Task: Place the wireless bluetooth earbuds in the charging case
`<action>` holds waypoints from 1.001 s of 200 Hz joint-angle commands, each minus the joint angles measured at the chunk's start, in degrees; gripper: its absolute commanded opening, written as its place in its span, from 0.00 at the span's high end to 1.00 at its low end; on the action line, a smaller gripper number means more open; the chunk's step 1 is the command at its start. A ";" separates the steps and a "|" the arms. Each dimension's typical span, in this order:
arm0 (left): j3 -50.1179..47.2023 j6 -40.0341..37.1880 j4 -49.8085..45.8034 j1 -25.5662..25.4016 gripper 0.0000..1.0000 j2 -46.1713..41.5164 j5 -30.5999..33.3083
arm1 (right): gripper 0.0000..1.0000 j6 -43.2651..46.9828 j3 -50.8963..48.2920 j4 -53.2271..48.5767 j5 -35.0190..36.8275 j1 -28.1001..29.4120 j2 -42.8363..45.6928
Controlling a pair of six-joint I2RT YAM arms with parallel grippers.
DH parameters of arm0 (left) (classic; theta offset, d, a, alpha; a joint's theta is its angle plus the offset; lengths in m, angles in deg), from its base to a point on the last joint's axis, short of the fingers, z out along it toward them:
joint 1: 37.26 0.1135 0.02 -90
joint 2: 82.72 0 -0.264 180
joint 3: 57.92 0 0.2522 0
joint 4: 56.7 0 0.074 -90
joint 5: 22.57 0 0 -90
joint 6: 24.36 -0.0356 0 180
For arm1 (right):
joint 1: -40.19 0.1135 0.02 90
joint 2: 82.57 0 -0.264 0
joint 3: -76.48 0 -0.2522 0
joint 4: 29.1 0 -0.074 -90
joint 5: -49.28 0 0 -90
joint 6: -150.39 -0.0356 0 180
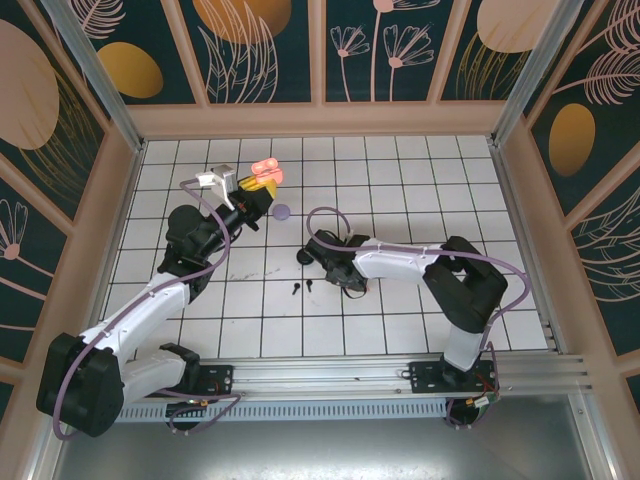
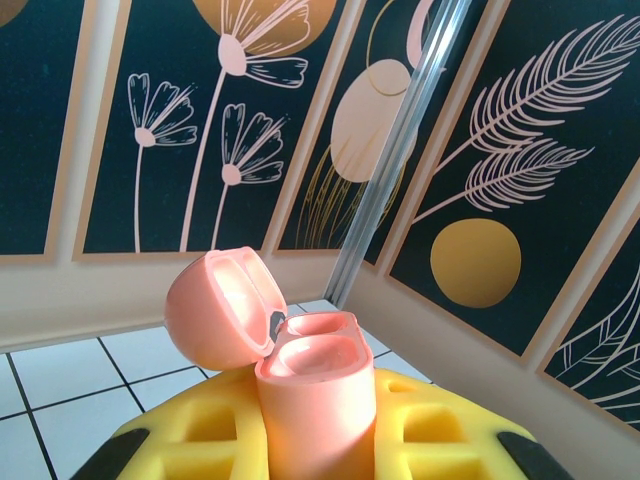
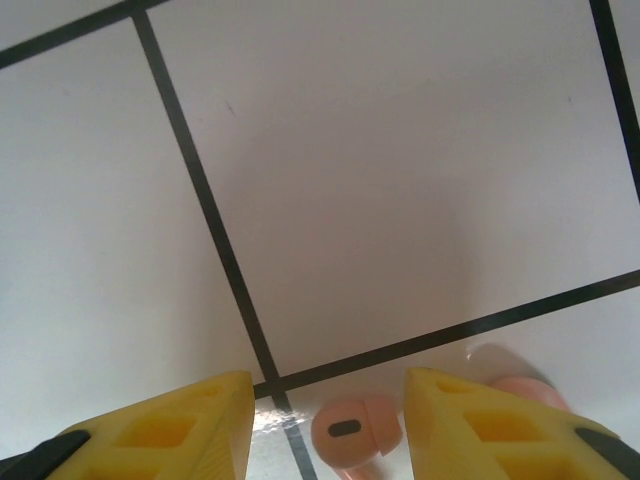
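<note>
**On the desk [image 1: 420,190]: charging case [image 2: 315,395] gripped, lid up**

Nearest the arm bases, well short of the charging case, two black earbuds [image 1: 303,287] lie side by side on the tiles. Beyond them, nearer than the case and to its right, the right gripper [image 3: 328,385] sits low over the desk with its fingers released and apart. A salmon-pink earbud [image 3: 355,432] lies on the desk between them, close to the finger at the right of the wrist view; contact cannot be determined. A second salmon-pink earbud [image 3: 530,390] shows partly behind that finger. A small round lilac object [image 1: 282,211] lies just near-right of the case; its nature cannot be told. Farthest out, the left gripper [image 2: 320,450] has its fingers clenched on the salmon-pink case, held upright, its hinged lid [image 2: 215,310] tipped open.
</note>
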 commanded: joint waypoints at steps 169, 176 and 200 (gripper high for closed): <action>-0.75 0.99 2.83 0.04 1.00 -1.25 0.76 | 0.62 -1.61 -2.05 2.55 -1.00 0.95 -2.44; -0.74 1.00 2.92 0.04 1.00 -1.32 0.77 | 0.63 -1.70 -2.16 2.67 -1.00 1.04 -2.49; -0.82 1.18 3.01 0.04 1.00 -1.40 0.93 | 0.64 -1.90 -2.41 2.91 -1.09 1.30 -2.62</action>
